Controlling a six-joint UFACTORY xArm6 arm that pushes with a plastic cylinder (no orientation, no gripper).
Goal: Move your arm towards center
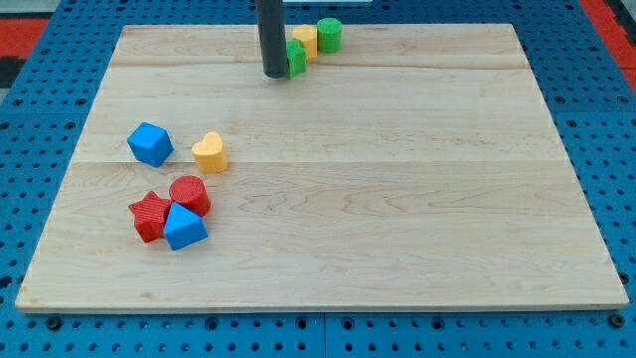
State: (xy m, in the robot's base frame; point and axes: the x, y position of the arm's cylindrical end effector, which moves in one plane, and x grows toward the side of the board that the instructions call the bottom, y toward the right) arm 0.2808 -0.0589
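My tip (275, 74) is near the view's top, a little left of the middle, at the end of the dark rod. It touches or stands just left of a green block (296, 58), partly hidden behind the rod. A yellow block (306, 40) and a green round block (329, 34) sit just to its right at the top edge. At the view's left lie a blue cube (150, 143) and a yellow heart (210, 151). Below them a red round block (189, 194), a red star (149, 215) and a blue triangular block (184, 228) are clustered together.
The wooden board (397, 199) lies on a blue pegboard surface (40, 119). A red area (20, 25) shows at the top corners.
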